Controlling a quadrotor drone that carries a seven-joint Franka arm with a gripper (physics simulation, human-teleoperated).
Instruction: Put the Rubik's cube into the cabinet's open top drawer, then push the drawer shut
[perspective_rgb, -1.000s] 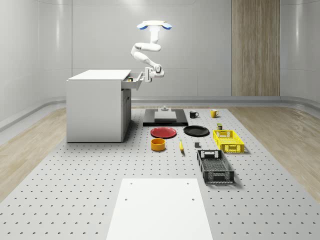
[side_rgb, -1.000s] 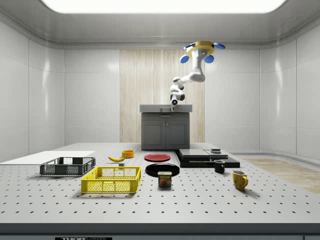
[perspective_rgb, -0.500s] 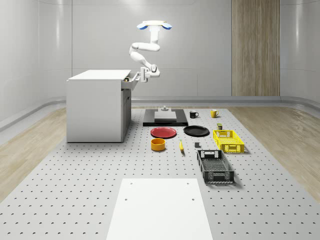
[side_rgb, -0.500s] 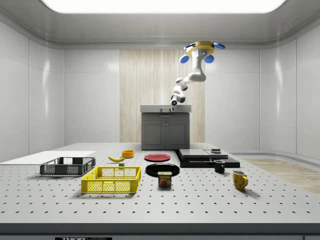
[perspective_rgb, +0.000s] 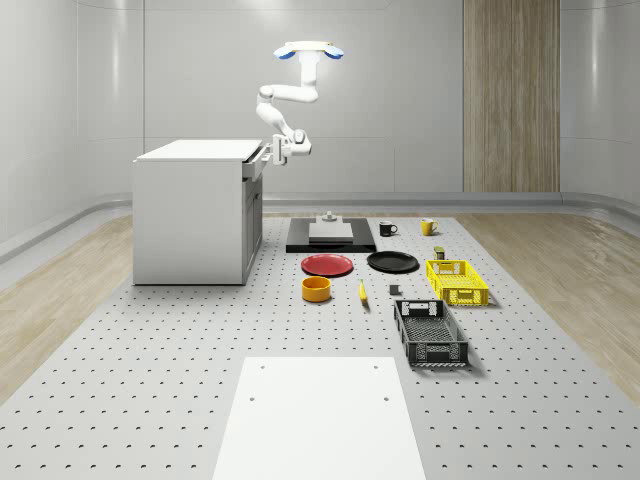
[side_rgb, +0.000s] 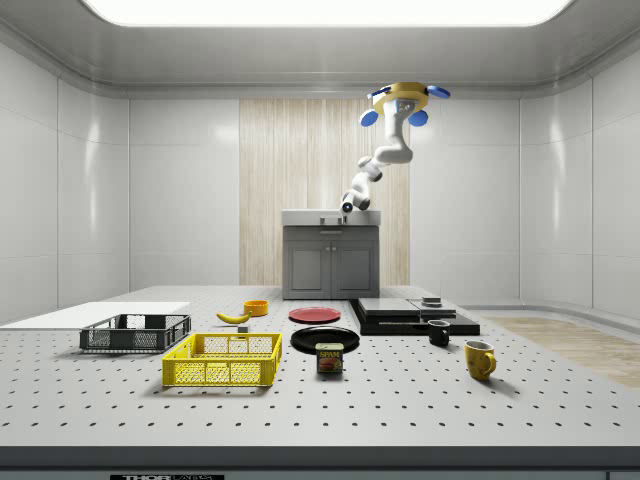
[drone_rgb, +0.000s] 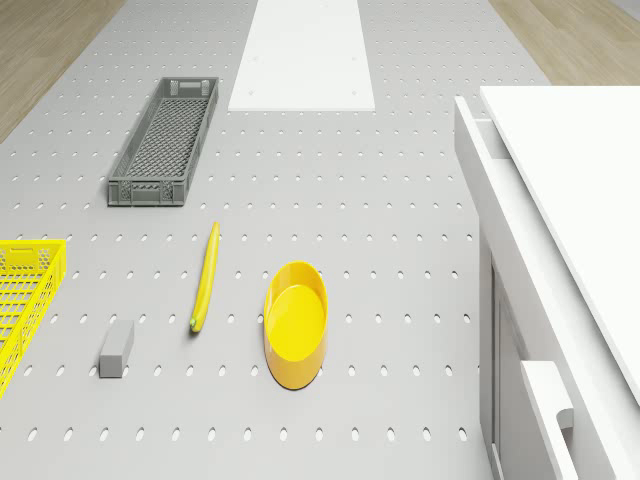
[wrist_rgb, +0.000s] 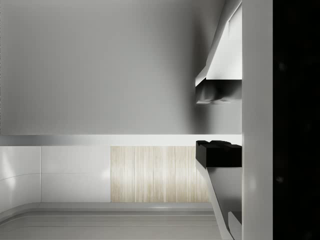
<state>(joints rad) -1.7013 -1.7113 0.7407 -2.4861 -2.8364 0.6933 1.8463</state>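
Rubik's cube: position not determinable from these views; judged to be inside the top drawer (perspective_rgb: 258, 157), since nothing is held and the push is under way.

Top drawer: nearly home. Front panel stands just proud of the cabinet (perspective_rgb: 190, 215), with a narrow gap visible at the drawer's top edge (drone_rgb: 478, 140) beside the white cabinet top.

Gripper (perspective_rgb: 274, 152): against the drawer front, on the side away from the cabinet body. Fingers (wrist_rgb: 218, 153) apart, clamped on nothing, tips up against the white panel (wrist_rgb: 257, 120).

Drone (perspective_rgb: 308, 49): hovering high, above cabinet-top level and off the drawer side; yellow bowl (drone_rgb: 296, 322) and banana (drone_rgb: 204, 276) on the mat below its camera.

Step in hand, as judged: finishing the push.
- Press square to the panel, along the drawer's travel, to avoid skewing it on its runners.
- Hold the drone's hover steady against the reaction force.
- Stop once the front sits flush; no extra force into the cabinet.
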